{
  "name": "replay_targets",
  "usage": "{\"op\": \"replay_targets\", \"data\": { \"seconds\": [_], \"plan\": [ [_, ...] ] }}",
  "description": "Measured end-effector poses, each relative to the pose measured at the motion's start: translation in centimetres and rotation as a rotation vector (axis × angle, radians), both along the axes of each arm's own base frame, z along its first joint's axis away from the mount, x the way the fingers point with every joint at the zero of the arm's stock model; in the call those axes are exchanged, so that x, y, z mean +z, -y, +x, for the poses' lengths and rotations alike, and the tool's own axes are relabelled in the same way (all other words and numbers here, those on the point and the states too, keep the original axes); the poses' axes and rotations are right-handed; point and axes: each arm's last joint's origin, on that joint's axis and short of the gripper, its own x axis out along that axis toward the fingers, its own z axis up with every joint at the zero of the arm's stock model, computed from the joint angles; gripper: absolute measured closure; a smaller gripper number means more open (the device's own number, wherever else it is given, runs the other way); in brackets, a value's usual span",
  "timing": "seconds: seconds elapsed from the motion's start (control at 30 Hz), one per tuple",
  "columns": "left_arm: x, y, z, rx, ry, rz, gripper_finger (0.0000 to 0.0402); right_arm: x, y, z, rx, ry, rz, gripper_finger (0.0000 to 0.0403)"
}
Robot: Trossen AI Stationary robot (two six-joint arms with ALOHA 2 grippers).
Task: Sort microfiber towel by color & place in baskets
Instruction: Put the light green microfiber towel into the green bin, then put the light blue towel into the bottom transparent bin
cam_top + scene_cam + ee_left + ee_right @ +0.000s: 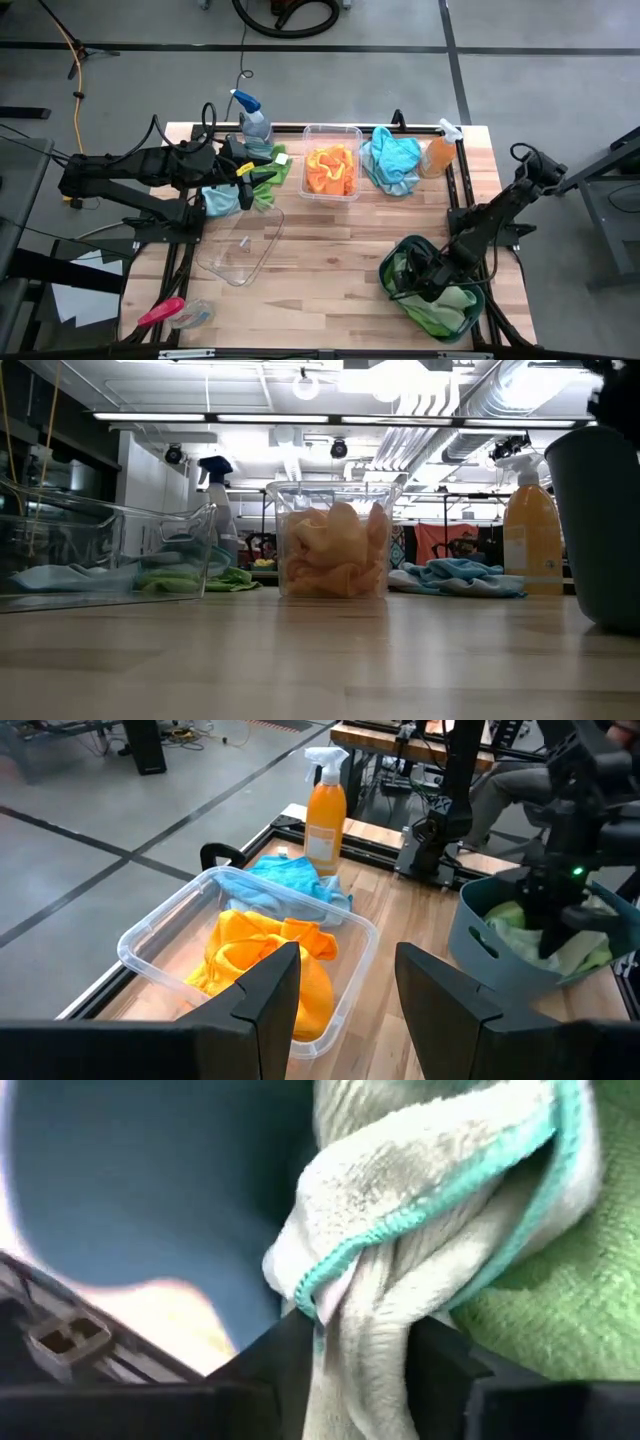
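A pale green towel [400,1230] is pinched btwn the fingers of the right gripper [362,1345], inside the teal basin [392,268]. Left gripper [345,985] is held open, w/ orange towels [265,955] in the tub [150,935] just ahead.

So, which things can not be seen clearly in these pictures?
- Right gripper fingertips: high view, sunk in the teal basin.
- Green towel in the basin: right wrist view, mostly behind the pale towel.
- Left gripper: high view, over blue and green cloths; any grip hidden.
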Motion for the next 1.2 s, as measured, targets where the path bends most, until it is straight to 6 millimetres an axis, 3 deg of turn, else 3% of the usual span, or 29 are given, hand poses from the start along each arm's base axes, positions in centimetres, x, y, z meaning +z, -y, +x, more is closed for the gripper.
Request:
{"op": "replay_targets", "data": {
  "seconds": [0.2,0.47,0.67,0.9,1.07,1.2],
  "plan": [
    [0.0,0.0,0.0,0.000,0.000,0.000,0.0247,4.3,-0.1,-0.2,0.113,-0.116,-0.062,0.0230],
    [0.0,0.0,0.0,-0.001,0.000,0.000,0.0247,11.2,1.2,-1.4,0.180,-0.195,-0.213,0.0226],
    [0.0,0.0,0.0,-0.009,0.006,-0.025,0.0247,14.9,2.4,-1.5,0.104,-0.013,-0.428,0.0226],
    [0.0,0.5,0.1,-0.109,0.031,-0.177,0.0247,15.1,3.0,1.5,0.085,0.257,-0.606,0.0226],
    [1.0,1.1,0.5,-0.201,0.137,-0.190,0.0247,14.0,4.3,5.6,0.098,0.432,-0.722,0.0226],
    [2.2,1.7,0.6,-0.252,0.255,-0.145,0.0247,14.7,6.0,9.2,0.158,0.657,-0.810,0.0226]
  ]
}}
